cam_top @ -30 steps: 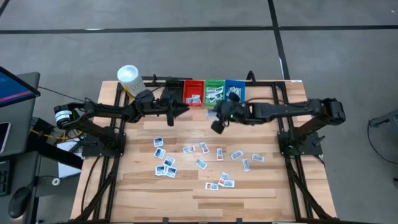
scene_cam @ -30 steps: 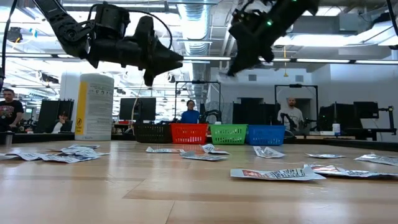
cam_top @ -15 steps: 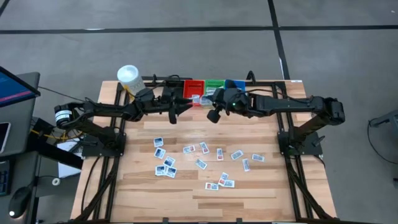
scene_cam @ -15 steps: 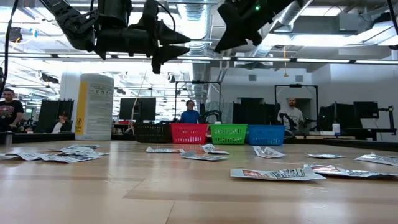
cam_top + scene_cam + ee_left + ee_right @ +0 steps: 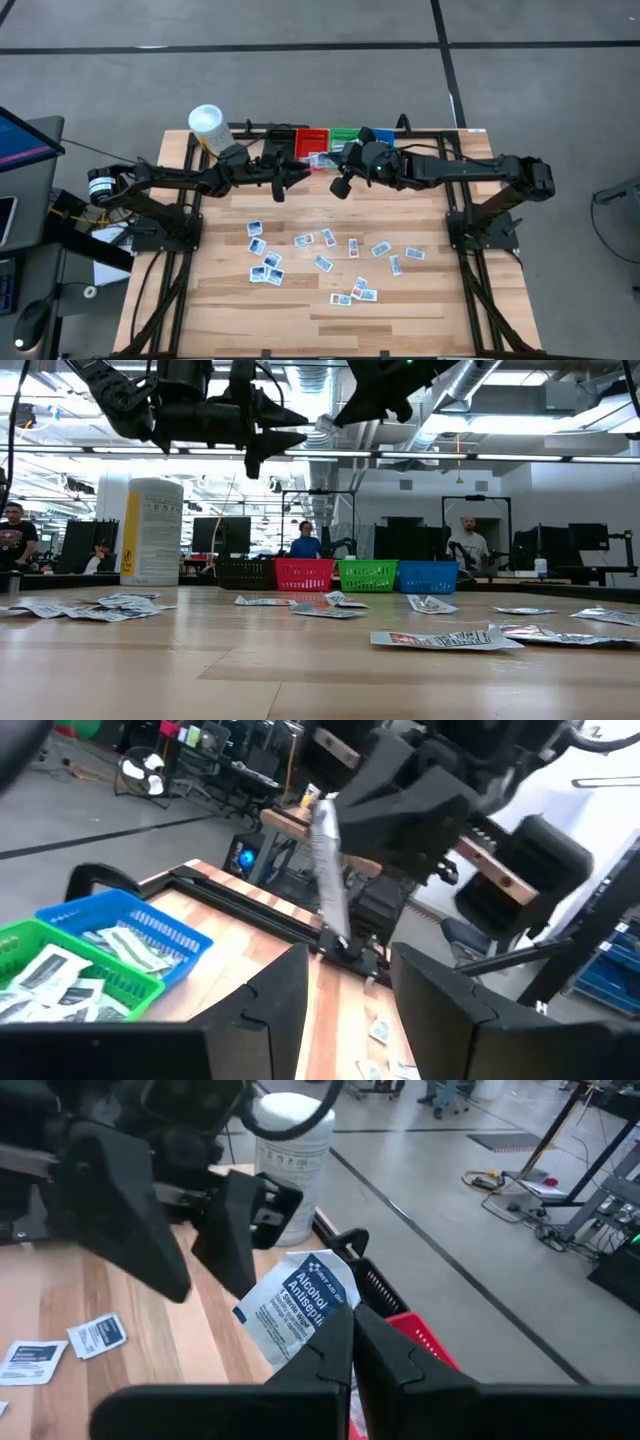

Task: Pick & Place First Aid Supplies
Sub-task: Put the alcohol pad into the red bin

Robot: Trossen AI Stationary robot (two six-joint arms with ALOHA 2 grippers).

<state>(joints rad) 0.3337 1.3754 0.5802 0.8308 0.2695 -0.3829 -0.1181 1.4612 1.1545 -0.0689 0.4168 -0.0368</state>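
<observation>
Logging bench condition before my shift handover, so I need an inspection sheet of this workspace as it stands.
Surface: wooden table, bare toward its front edge.
Job's things: packets scattered mid-table; more inside the red bin, green bin and blue bin.
Clutter: white-capped bottle at the back left corner.
Grippers: right gripper shut on an alcohol wipe packet, raised near the bins; left gripper open, empty, facing it.
Cables: cables run along the table's side frames.
Surroundings: people at workstations beyond the table; a monitor to the table's left.
</observation>
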